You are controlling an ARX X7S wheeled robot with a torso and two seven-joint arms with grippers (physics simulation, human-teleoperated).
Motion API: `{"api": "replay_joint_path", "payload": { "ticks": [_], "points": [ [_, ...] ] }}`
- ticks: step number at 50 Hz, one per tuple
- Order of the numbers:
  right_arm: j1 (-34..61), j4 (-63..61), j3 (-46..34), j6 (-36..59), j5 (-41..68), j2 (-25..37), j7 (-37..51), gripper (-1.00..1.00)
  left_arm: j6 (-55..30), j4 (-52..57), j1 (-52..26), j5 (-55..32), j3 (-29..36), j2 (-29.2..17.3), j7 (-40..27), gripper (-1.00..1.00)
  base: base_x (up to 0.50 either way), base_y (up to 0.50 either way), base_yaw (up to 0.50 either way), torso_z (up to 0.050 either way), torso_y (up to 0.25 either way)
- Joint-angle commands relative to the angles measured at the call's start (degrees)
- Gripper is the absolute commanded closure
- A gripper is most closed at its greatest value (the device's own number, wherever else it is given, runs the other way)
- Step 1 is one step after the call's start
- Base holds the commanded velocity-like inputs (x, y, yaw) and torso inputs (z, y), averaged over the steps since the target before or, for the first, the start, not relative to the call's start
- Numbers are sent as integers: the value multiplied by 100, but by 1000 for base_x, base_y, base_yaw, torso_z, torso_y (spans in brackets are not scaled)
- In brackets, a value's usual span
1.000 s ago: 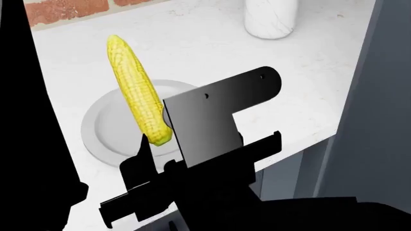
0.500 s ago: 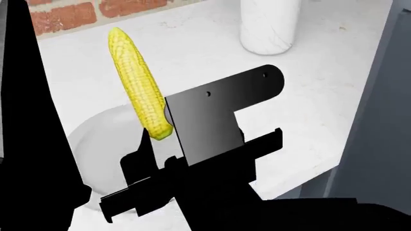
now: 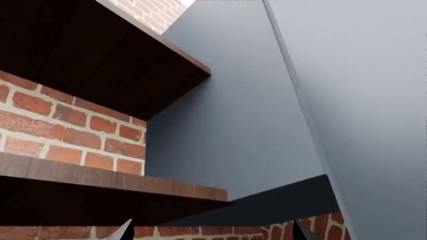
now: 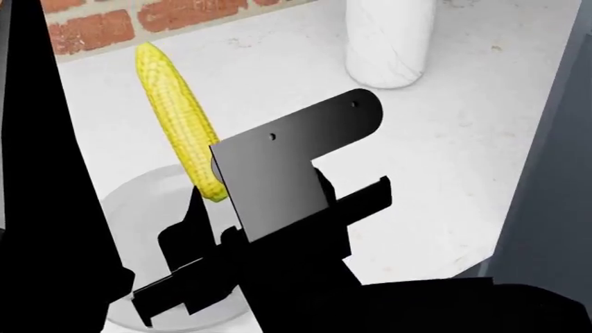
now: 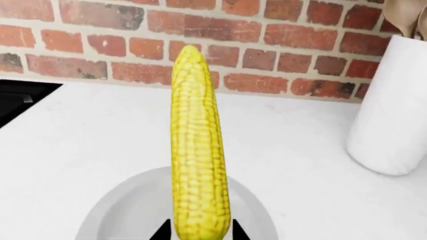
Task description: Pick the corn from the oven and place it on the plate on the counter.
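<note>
Jaws of the right gripper point(image 5: 198, 231) are clamped on the thick end of the corn point(image 5: 197, 150), which juts out from them toward the brick wall point(image 5: 200, 30), its tapered tip leading. In the head view the cob point(image 4: 176, 125) hangs in the air above the plate point(image 4: 148, 208), its gripped end over the plate's far part and its tip reaching past the rim over bare tabletop point(image 4: 306, 62). By my reading the carry is nearly over and the placing step is in hand: the cob is out of the oven, which shows in no view, and not yet set down.

Next the move calls for lowering and levelling the cob so its length lies within the plate, probably drawing it back toward the robot first, then parting the jaws low enough that it does not roll off.

Room is good on the left and ahead. A white cylinder jar point(image 4: 389, 41) stands well apart on the right, and the tabletop's edge runs beside a grey panel point(image 4: 555, 173).

The left gripper point(image 3: 210, 235) shows only two fingertips, spread apart with nothing between them, facing wooden shelves point(image 3: 113, 185).
</note>
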Motion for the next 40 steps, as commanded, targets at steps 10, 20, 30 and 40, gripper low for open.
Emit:
{"api": "replay_joint_path", "payload": {
  "ticks": [10, 20, 30, 40],
  "points": [
    [230, 726, -21, 188, -100, -291, -443, 100, -26, 1, -37, -57, -73, 67, 0, -100, 0, 0, 0, 0, 0],
    [9, 1352, -304, 202, -658, -497, -947, 100, -9, 1, 1, -7, -65, 54, 0, -100, 0, 0, 0, 0, 0],
    [-61, 1944, -434, 199, -880, -697, -1347, 100, -21, 1, 80, 54, -59, 84, 0, -100, 0, 0, 0, 0, 0],
    [33, 2354, -576, 316, -1046, -936, -1623, 100, -14, 1, 70, 48, -75, 85, 0, -100, 0, 0, 0, 0, 1]
  ]
}}
